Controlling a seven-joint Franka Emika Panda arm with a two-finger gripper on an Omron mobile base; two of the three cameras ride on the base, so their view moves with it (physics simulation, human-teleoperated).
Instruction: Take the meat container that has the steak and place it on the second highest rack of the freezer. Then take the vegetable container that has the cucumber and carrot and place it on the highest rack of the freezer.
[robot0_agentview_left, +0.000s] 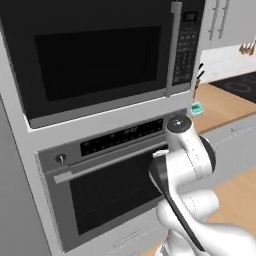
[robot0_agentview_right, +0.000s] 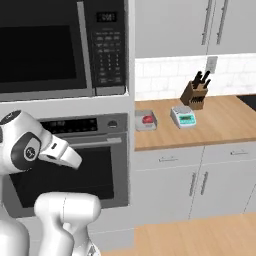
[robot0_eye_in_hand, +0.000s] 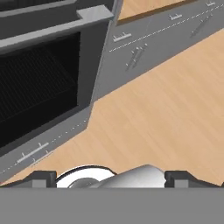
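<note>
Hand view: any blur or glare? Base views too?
Hand view: sharp, flat light, oven window dark, no glare. Left base view: soft, pixelated edges on the oven handle. Right base view: even light, faint shadows beside the knife block.

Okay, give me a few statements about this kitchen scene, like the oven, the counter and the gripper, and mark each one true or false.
1. The oven door is shut. True.
2. The microwave sits below the oven. False: it sits above it.
3. A knife block stands on the counter near the wall. True.
4. The gripper holds a container. False: nothing lies between its fingertips, which point at the wooden floor.
5. The small scale lies on the floor. False: it is on the counter.
</note>
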